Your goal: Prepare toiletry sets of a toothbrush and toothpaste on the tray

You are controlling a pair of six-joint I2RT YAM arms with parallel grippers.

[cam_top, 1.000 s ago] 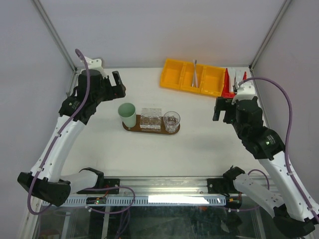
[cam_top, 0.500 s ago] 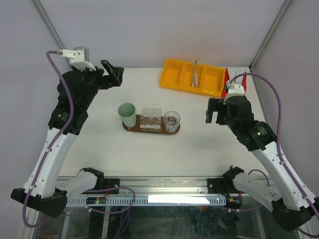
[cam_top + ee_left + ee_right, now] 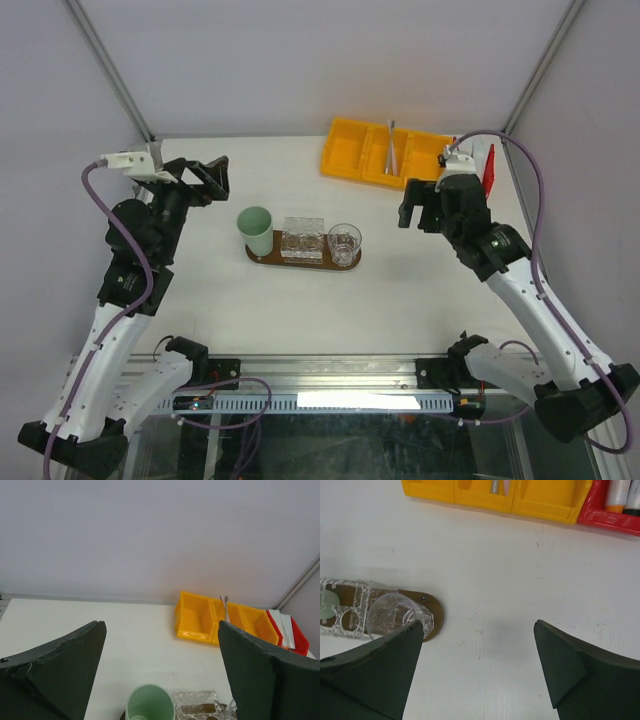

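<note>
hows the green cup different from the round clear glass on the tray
The green cup is opaque mint; the round clear glass is see-through. The cup stands at the left end of the tray, the glass at the right end. The cup looks taller than the glass. Both stand upright, mouths up.

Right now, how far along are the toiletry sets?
Done: nothing. The tray holds only a cup and clear glassware.
In hand: nothing. The left gripper and right gripper are both open and empty.
Left: the toothbrushes lie in the yellow bin and the tubes in the red bin; every set is yet to be moved.
</note>
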